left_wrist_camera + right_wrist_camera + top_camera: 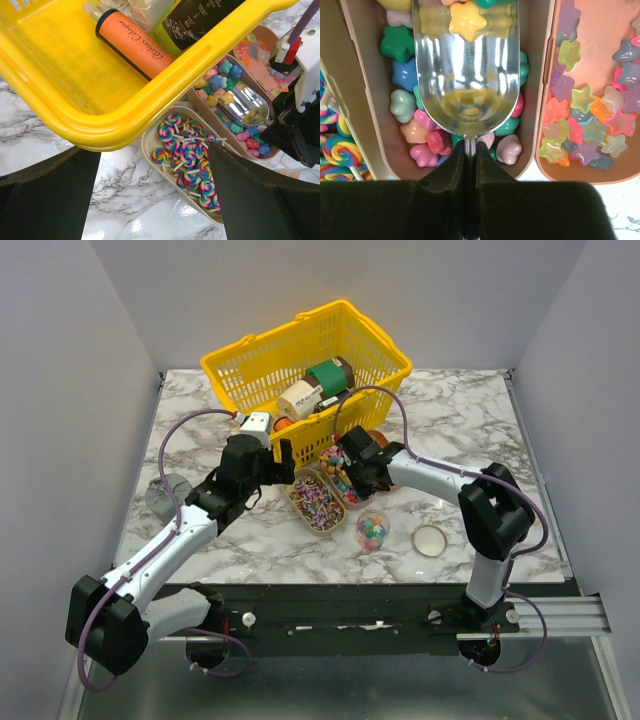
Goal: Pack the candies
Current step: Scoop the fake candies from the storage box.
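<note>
Scooping step of packing the candies (415,130). The right hand (470,150) is clenched on the thin handle of a metal scoop (466,75), jaws nearly together with the stem between them. The scoop bowl lies in the middle of 3 trays (367,115), resting on the opaque star and heart sweets. 1 yellow star (466,20) sits at the bowl's mouth, and the rest of the bowl looks bare.

In the right wrist view the candies lie at 12 o'clock from the fingertips, under and around the bowl. Translucent stars fill the tray (620,22) at 2 o'clock.

The left hand (155,200) is released, fingers wide, holding nothing. It hovers to the left of the lollipops (187,155) in their tray (150,145), just beside the rim of the yellow basket (300,350).

Judged next move: drive the scoop toward 12 o'clock to load it, keep it level while lifting, then carry it to the small clear jar (372,530). In the top view the jar stands on the bench (480,420) at 5 o'clock from the right hand, partly filled, with a round lid (430,539) near it at 3 o'clock.
</note>
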`<move>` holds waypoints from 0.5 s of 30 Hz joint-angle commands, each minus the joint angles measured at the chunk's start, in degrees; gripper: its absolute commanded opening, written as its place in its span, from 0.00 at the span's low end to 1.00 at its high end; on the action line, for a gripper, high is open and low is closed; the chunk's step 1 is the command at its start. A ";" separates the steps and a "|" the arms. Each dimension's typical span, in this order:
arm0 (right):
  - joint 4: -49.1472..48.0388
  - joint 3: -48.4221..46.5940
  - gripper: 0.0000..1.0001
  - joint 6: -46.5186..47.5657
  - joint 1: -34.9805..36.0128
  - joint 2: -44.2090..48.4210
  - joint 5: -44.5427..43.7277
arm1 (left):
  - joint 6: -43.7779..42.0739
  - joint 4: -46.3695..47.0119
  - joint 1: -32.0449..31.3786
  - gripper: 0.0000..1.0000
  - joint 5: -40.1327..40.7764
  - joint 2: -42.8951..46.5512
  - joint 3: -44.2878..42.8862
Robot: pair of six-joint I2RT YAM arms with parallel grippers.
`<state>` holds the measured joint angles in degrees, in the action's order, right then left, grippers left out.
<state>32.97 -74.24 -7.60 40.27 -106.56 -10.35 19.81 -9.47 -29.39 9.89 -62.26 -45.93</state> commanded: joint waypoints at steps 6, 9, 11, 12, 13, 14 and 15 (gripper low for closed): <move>-4.75 6.38 0.01 2.67 -0.55 2.85 -0.29 | -0.65 0.69 -0.32 0.99 1.89 0.21 0.32; -6.78 7.17 0.01 2.59 -0.63 3.55 -0.55 | -0.65 0.69 -0.41 0.99 2.06 0.30 0.41; -8.18 8.40 0.01 2.85 -0.63 4.34 -0.81 | -0.65 0.60 -0.32 0.99 2.15 0.38 0.40; -8.62 8.76 0.01 2.94 -0.63 5.22 -0.99 | -0.74 0.51 -0.32 0.99 2.15 0.38 0.41; -9.67 9.89 0.01 3.11 -0.55 5.66 -1.16 | -0.74 0.60 -0.32 0.99 2.15 0.38 0.41; -9.94 10.25 0.01 3.20 -0.63 6.10 -1.34 | -0.74 0.60 -0.41 0.99 2.32 0.38 0.41; -10.12 10.51 0.01 3.20 -0.63 6.45 -1.25 | -0.65 0.60 -0.32 0.99 2.33 0.47 0.32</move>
<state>24.51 -66.43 -5.43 40.25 -102.04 -10.07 19.68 -9.50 -29.39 10.04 -62.26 -45.93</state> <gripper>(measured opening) 0.147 0.989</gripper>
